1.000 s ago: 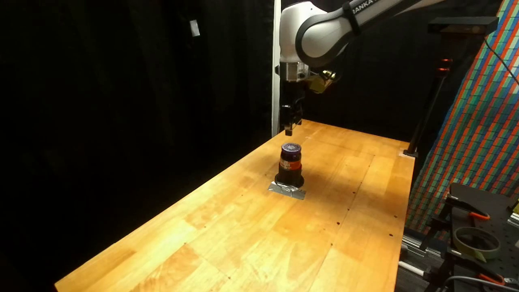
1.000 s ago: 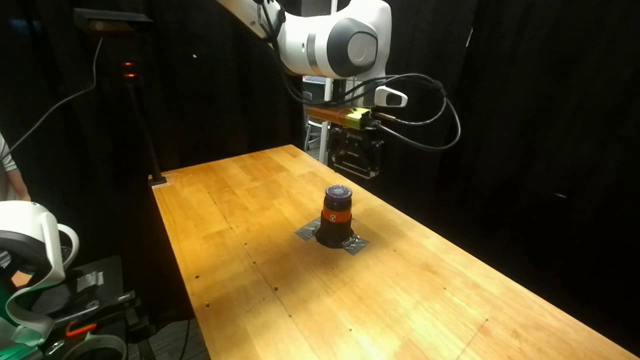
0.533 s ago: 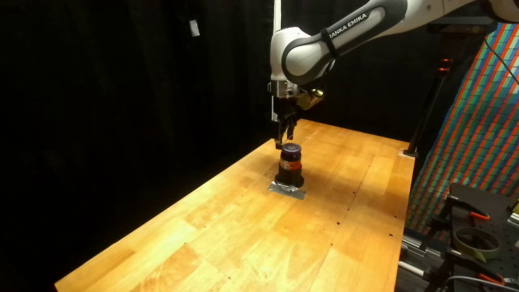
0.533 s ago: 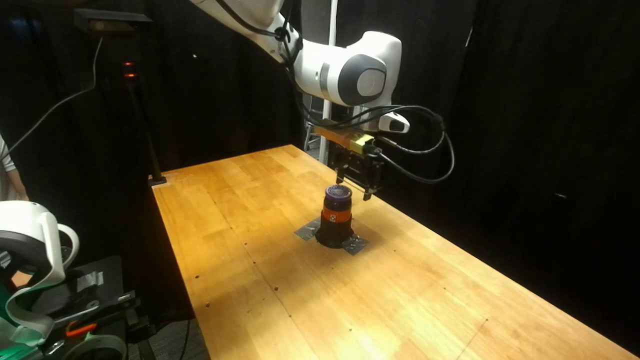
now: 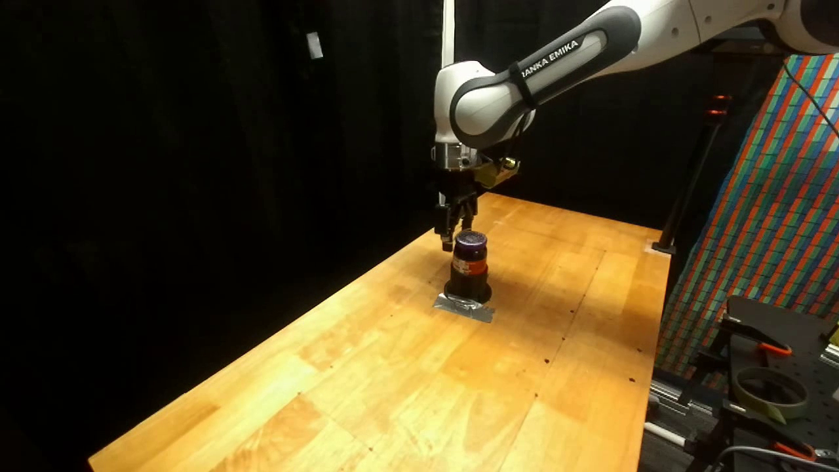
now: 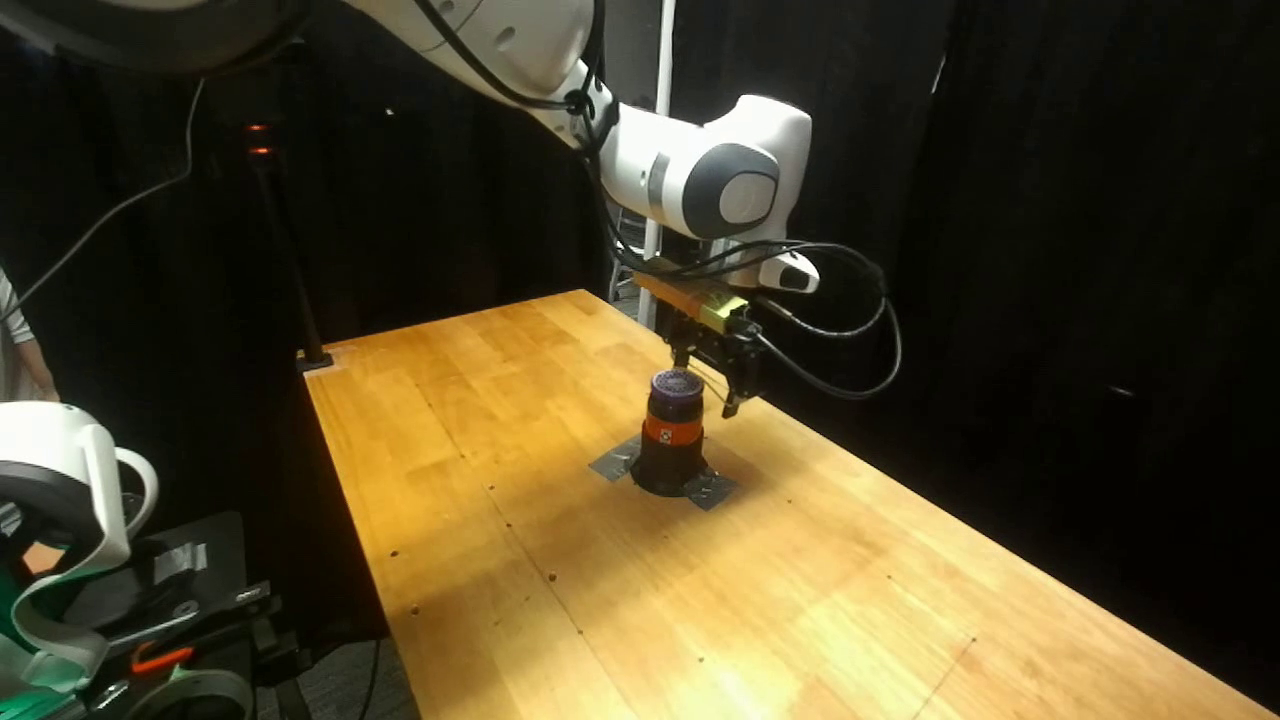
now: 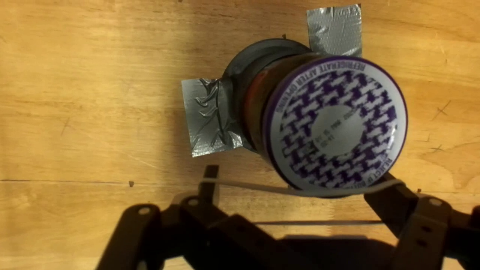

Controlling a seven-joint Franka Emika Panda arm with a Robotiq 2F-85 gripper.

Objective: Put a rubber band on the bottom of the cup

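The cup (image 5: 470, 265) is a dark jar with an orange label and a purple-and-white lid (image 7: 337, 125). It stands upright in a black base (image 6: 665, 470) on the table in both exterior views. My gripper (image 6: 706, 387) is beside the lid, its fingertips at about lid height. In the wrist view the gripper (image 7: 301, 179) has its fingers wide apart. A pale rubber band (image 7: 255, 186) is stretched between the two fingers. One strand bows along the lid's lower rim and appears to touch it; the other strand runs straight behind. The right fingertip is partly hidden by the lid.
Grey tape strips (image 7: 210, 120) hold the base to the wooden table (image 5: 419, 387). Loose cables (image 6: 880, 330) hang from the wrist. A black stand (image 6: 300, 290) rises at the table's far corner. A side cart (image 5: 780, 328) with a tape roll (image 5: 770, 393) stands beside the table.
The arm has come down and the gripper has dropped from above the jar to beside its lid, with the stretched band. The jar and base have not moved.
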